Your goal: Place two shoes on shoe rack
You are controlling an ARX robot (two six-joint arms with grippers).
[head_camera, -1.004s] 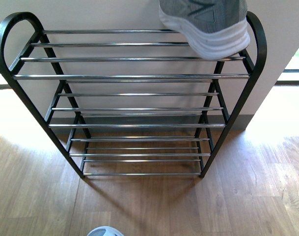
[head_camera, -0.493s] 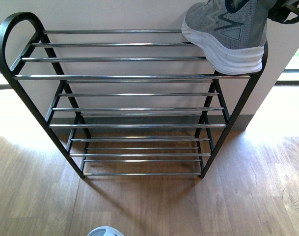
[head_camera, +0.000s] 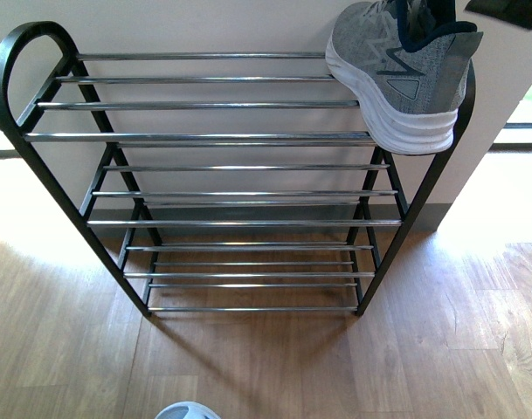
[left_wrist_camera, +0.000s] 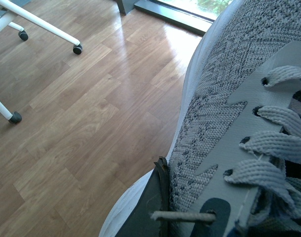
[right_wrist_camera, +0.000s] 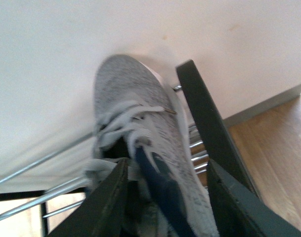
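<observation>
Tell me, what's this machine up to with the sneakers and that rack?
It is putting shoes away. One grey sneaker sits at the right end of the shoe rack's top shelf, toe toward the wall. The right hand straddles its heel collar with fingers spread, apparently not squeezing. The left hand seems to grip a second sneaker above the wooden floor, not yet on the rack.
</observation>
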